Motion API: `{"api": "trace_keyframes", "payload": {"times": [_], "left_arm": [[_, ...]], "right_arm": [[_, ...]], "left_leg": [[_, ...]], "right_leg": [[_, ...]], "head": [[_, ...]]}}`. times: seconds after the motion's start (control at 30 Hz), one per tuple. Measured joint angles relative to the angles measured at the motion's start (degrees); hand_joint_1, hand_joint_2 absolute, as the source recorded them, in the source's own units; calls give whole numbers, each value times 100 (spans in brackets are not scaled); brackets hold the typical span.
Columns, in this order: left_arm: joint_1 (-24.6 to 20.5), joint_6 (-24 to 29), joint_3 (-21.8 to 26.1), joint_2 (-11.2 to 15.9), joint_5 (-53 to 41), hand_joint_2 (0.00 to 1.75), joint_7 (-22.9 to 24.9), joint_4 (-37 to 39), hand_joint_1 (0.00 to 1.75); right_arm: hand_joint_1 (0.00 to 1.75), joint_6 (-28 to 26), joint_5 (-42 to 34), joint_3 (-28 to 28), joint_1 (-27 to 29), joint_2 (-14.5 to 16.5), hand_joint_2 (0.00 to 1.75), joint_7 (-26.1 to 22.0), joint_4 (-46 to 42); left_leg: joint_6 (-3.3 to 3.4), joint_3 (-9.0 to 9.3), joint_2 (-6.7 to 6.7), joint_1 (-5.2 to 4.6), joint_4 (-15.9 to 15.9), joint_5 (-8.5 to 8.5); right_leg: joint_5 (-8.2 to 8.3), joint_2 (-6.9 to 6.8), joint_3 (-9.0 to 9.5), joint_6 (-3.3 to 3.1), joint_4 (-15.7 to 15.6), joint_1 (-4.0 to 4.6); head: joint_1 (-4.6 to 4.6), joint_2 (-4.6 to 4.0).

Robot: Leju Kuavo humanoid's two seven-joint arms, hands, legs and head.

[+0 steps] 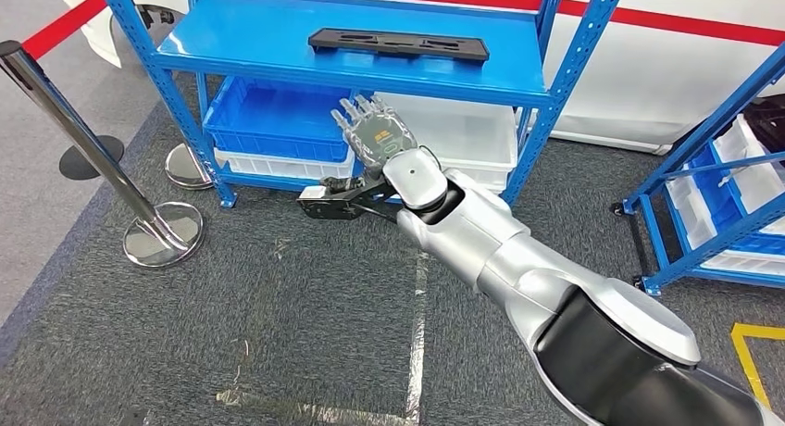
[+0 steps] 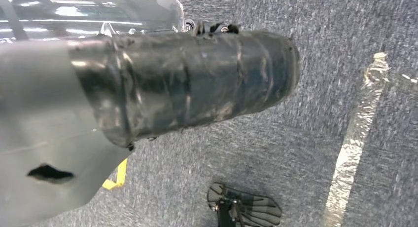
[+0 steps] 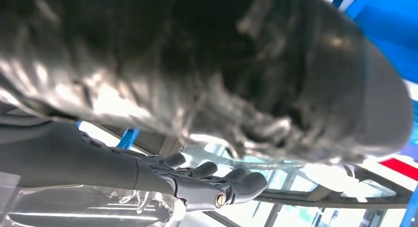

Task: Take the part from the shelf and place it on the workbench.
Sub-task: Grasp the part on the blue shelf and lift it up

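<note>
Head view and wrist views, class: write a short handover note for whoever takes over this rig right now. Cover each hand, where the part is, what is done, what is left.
Right hand: raised in front of the blue shelf, fingers apart, holding nothing.
Left hand: cannot tell its state; the left wrist view looks down at grey carpet.
Part: the long black piece lies flat on the top shelf board, untouched.
Done: the right arm is extended toward the shelf, below the board's front edge.
Left: grasp the part, lift it off, carry it to the workbench, set it down.

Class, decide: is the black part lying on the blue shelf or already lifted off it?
On the shelf. The black part lies flat on the blue shelf's top level, the right robot hand below it, not touching.
</note>
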Motion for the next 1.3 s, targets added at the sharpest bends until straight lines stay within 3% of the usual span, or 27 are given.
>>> {"api": "trace_keyframes", "payload": {"times": [0.03, 0.07, 0.1, 0.17, 0.23, 0.3, 0.4, 0.43, 0.5, 0.57, 0.6, 0.67, 0.73, 0.9, 0.93, 1.0, 1.07, 1.13, 1.23, 1.3], "left_arm": [[2, -3, -1, 1, -3, 0, -1, 0, 0], [5, -5, -2, 1, -4, 0, -1, 0, 0], [7, -8, -3, 0, -5, 0, -1, 0, 0], [3, -11, -7, -4, -5, 0, -2, 0, 0], [-9, -5, -15, -11, -7, 0, -3, 0, 0], [-13, 7, -31, -15, -7, 0, -2, 0, 0], [-10, 14, -45, -11, -7, 0, -2, 0, 0], [-17, 14, -47, -9, -7, 0, -2, 1, 0], [-25, 14, -53, -3, -6, 0, -3, 2, 0], [-6, 14, -61, 1, -5, 0, -2, 2, 0], [2, 14, -64, 2, -4, 0, -1, 2, 0], [6, 14, -69, 6, -2, 0, -1, 2, 0], [-8, 14, -76, 11, 6, 0, 1, 2, 0], [-10, 4, -93, 3, 13, 0, 1, 2, 0], [-10, 3, -94, 3, 15, 0, 0, 2, 0], [-8, 4, -95, 4, 20, 0, -1, 2, 0], [-5, 5, -96, 5, 22, 0, -1, 2, 0], [0, 5, -96, 4, 24, 0, -1, 2, 0], [-5, 5, -99, 2, 28, 0, -3, 2, 0], [-17, 5, -108, -1, 32, 0, -9, 3, 0]], "right_arm": [[0, 3, 1, 0, 18, -9, 0, 0, 1], [0, 5, 1, 0, 34, -18, 0, -1, 2], [0, 7, 1, -1, 44, -27, 0, -1, 3], [0, 8, 3, -3, 38, -39, 0, -1, 3], [0, 18, 14, -5, 18, -43, 0, -1, 2], [0, 31, 26, -6, 8, -49, 0, 0, 2], [0, 39, 37, -8, -4, -51, 0, 7, -9], [0, 43, 40, -9, -14, -50, 0, 10, -15], [0, 63, 45, -9, -22, -49, 0, 14, -19], [0, 93, 46, -9, -2, -49, 0, 14, -19], [0, 103, 46, -9, 4, -49, 0, 15, -19], [0, 112, 46, -9, 1, -49, 0, 15, -23], [0, 125, 46, -9, -17, -48, 0, 14, -36], [0, 142, 36, -11, -30, -47, 0, 13, -66], [0, 143, 31, -12, -33, -48, 0, 13, -66], [0, 144, 24, -13, -25, -50, 0, 13, -66], [0, 146, 20, -13, 0, -55, 0, 13, -66], [0, 146, 19, -13, 17, -60, 0, 13, -66], [0, 146, 19, -15, -1, -62, 0, 10, -67], [0, 149, 19, -20, -32, -61, 0, 1, -69]], "left_leg": [[6, 20, -2, -1, 1, -19], [5, 48, -7, -2, 1, -40], [2, 86, -13, -6, 1, -65], [-15, 167, -21, -15, -6, -119], [-55, 197, -24, -28, -23, -149], [-115, 203, -23, -30, -61, -150], [-190, 166, -7, -24, 70, -260], [-208, 47, -3, -22, 315, -373], [-246, -364, -3, -22, 1056, -631], [-281, -673, -2, -16, 1460, -625], [-291, -677, 0, -12, 1352, -467], [-305, -415, 8, -1, 661, -26], [-272, -155, 9, -14, 102, 148], [-89, -79, -6, -1, 11, 51], [-60, -56, -6, 7, 6, 39], [-19, -20, -6, 6, 4, 4], [-6, 15, -8, 4, 5, -30], [-8, 72, -16, 0, 4, -70], [-32, 194, -27, -21, -4, -156], [-77, 225, -28, -31, -25, -190]], "right_leg": [[-31, -1, -178, 4, 260, -5], [60, -1, -248, -4, 293, -6], [254, 0, -213, -26, 113, -1], [727, 4, 84, -116, -650, 30], [915, 5, 337, -192, -1222, 70], [884, 9, 407, -220, -1373, 89], [895, 6, 541, -263, -1526, 21], [892, 0, 596, -281, -1566, 0], [852, -8, 650, -312, -1572, 6], [795, -2, 687, -319, -1546, 8], [759, 5, 709, -310, -1522, 5], [663, 15, 755, -266, -1452, -7], [571, 22, 754, -203, -1366, 14], [394, 14, 669, -87, -1164, 39], [278, 10, 555, -57, -927, 30], [1, -1, 157, -16, -190, 8], [-104, -5, -197, -8, 352, -2], [120, -6, -254, -34, 271, 1], [790, -2, 131, -153, -777, 47], [902, -2, 341, -216, -1248, 82]], "head": [[-1, 0], [0, 0], [2, 0], [-3, 0], [-4, 1], [6, 1], [-1, 1], [-12, 1], [-20, 0], [-17, 0], [-18, 0], [-18, 0], [-25, 0], [-11, 1], [-6, 1], [7, 0], [8, 0], [8, 0], [4, 0], [0, 1]]}}
